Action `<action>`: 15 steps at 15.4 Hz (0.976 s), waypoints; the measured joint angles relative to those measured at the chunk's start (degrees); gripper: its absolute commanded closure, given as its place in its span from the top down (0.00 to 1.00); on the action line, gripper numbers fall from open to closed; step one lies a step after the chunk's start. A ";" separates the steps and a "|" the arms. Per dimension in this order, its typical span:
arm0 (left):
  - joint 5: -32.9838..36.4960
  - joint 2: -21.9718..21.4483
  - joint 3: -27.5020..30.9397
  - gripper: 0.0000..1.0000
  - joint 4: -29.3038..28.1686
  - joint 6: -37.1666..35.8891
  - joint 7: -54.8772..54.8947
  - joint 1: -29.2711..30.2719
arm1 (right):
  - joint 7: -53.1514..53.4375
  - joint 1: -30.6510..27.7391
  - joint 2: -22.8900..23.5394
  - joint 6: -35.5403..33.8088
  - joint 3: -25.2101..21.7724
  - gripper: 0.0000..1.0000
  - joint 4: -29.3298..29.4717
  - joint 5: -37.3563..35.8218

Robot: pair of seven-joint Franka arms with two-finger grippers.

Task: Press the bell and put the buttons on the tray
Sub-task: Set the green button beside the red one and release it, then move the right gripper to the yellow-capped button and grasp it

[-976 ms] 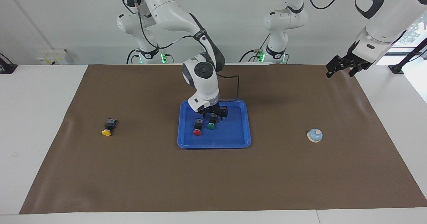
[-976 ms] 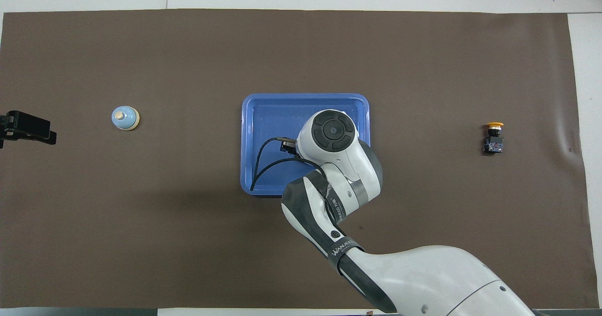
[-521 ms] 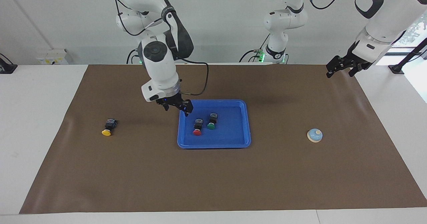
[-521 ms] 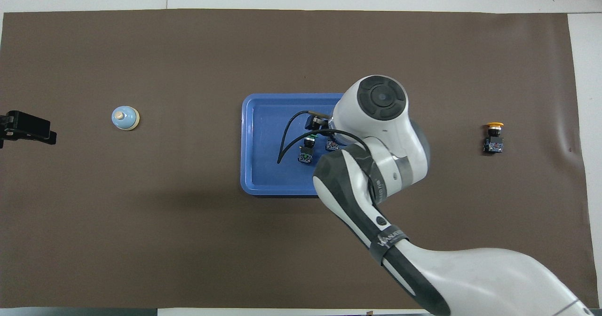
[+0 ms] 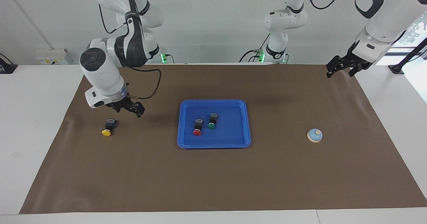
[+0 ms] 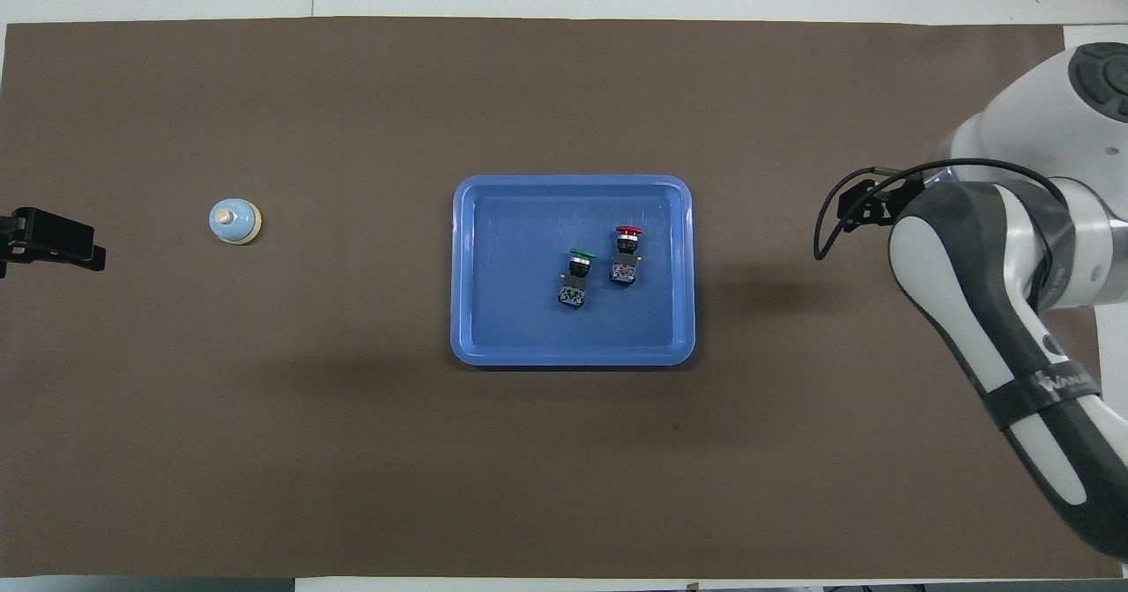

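Observation:
On the blue tray in the middle of the mat lie the red button and the green button, side by side. The yellow button lies on the mat toward the right arm's end; the right arm hides it in the overhead view. My right gripper hangs open and empty well above the mat, close beside the yellow button. The light-blue bell stands toward the left arm's end. My left gripper waits open over the mat's edge there.
A brown mat covers most of the white table. The right arm's black cable loops beside its wrist.
My right gripper has left the tray, with the green button lying there beside the red one, and swung toward the right arm's end to the yellow button. The left arm has not moved.

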 measured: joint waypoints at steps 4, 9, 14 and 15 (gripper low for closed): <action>0.00 0.00 0.00 1.00 0.00 0.00 0.00 0.00 | -7.03 -5.61 -0.94 10.31 -0.01 1.00 -7.99 -0.04; 0.00 0.00 0.00 1.00 0.00 0.00 0.00 0.00 | -9.90 -7.40 -1.46 20.51 0.04 1.00 -15.71 -0.09; 0.00 0.00 0.00 1.00 0.00 0.00 0.00 0.00 | -12.69 -9.96 -0.41 22.99 0.05 1.00 -17.18 -0.10; 0.00 0.00 0.00 1.00 0.00 0.00 0.00 0.00 | -12.72 -10.18 -0.25 23.08 0.05 1.00 -17.28 -0.10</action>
